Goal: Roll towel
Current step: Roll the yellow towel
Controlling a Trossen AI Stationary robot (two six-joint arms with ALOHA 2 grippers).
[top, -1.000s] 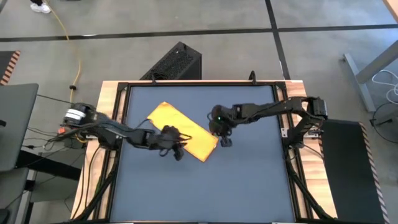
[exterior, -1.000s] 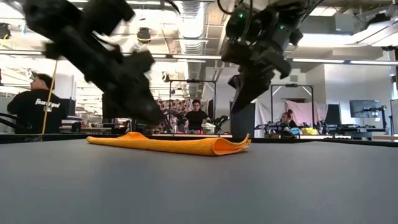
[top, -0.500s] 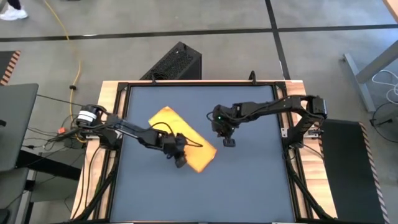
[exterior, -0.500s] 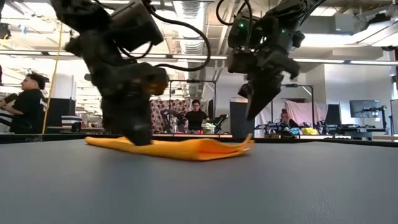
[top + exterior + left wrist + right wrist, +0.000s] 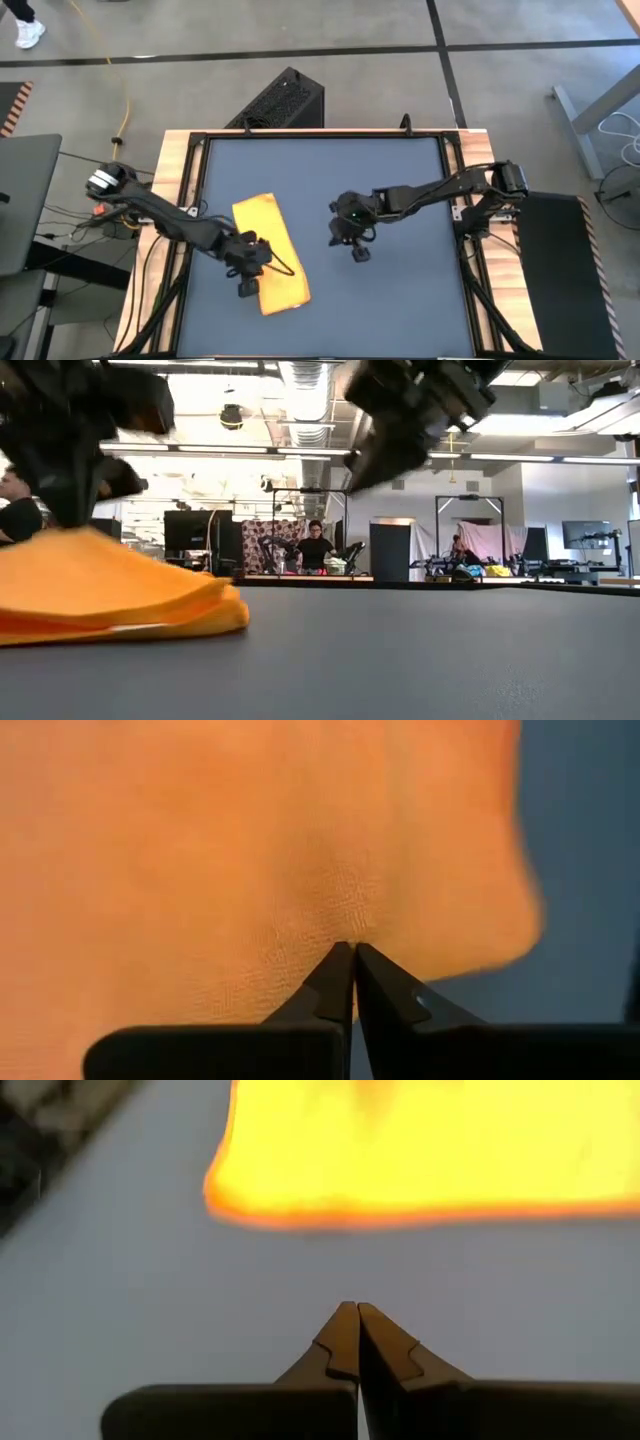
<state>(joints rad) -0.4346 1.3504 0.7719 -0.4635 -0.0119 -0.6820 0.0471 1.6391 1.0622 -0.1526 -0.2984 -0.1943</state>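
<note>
The towel (image 5: 270, 254) has swung round: a moment ago a slanted strip mid-tabletop, now lengthwise near the left front. The left gripper (image 5: 246, 287) has shut its jaws over the towel, not on the edge, so rolling can't begin yet. Right gripper (image 5: 358, 253) hovers apart, jaws clenched, empty. Nothing blocks the dark tabletop (image 5: 400, 300).

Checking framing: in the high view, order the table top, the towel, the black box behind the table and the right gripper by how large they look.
1. table top
2. towel, a folded strip
3. black box, close to the towel in apparent size; it sits on the floor, farther from the camera, so that order is unsure
4. right gripper
</note>
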